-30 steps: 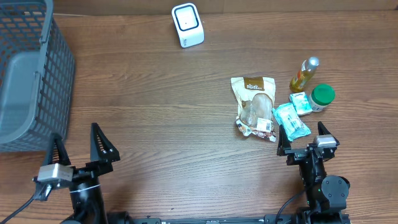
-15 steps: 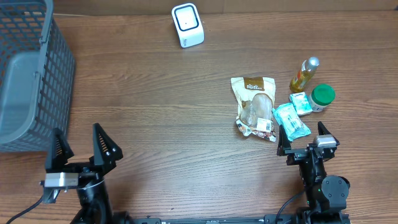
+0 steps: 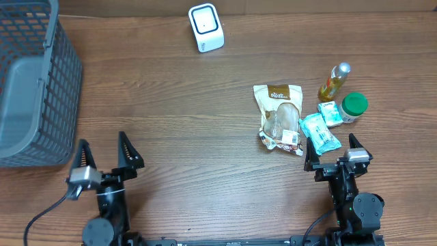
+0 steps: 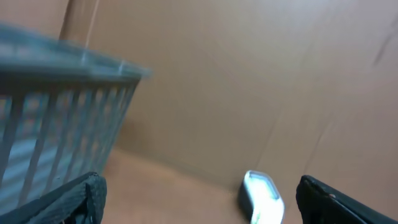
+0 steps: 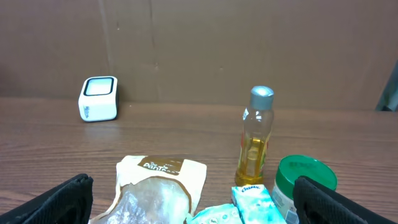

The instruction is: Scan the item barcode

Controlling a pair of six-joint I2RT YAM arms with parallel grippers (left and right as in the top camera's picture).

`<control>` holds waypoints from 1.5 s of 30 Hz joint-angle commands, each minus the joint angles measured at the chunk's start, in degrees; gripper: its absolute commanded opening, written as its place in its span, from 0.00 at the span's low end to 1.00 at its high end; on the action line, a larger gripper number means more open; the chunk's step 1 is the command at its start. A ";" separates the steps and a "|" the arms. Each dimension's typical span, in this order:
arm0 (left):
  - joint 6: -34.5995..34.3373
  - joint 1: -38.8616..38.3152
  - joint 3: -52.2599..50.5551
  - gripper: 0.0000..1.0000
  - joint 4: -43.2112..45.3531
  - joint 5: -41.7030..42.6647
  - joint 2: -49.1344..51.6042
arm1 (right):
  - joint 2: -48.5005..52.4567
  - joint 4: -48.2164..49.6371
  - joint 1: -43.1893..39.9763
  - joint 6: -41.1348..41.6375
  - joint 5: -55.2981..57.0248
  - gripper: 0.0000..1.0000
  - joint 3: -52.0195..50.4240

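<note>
Several items lie together at the right of the table: a cream and brown snack pouch, a yellow bottle, a green-lidded jar and two teal tissue packs. No barcode can be made out at this size. The white scanner stands at the far middle edge. My right gripper is open, just in front of the tissue packs and touching nothing. In its wrist view the pouch, bottle and jar lie ahead of it. My left gripper is open and empty at the near left.
A grey mesh basket fills the far left corner, with its wall close to my left gripper. In the blurred left wrist view the basket is on the left and the scanner ahead to the right. Bare wood lies between the arms.
My left arm has moved to the right, away from the basket, and turned to face further across the table. The right arm and the items have not moved.
</note>
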 commanded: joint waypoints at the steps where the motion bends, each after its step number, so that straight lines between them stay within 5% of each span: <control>1: 1.36 0.44 -0.20 1.00 -5.99 0.13 -0.57 | -0.46 0.37 -0.26 0.57 0.09 1.00 -0.59; 9: 7.04 0.44 -0.20 1.00 -18.29 1.01 -0.57 | -0.46 0.37 -0.26 0.57 0.09 1.00 -0.59; 17: 17.62 0.44 -0.20 1.00 -18.69 5.64 -0.57 | -0.46 0.37 -0.26 0.57 0.09 1.00 -0.59; 45: 17.64 0.22 -0.20 1.00 -18.60 5.18 -0.52 | -0.46 0.37 -0.26 0.57 0.07 1.00 -0.59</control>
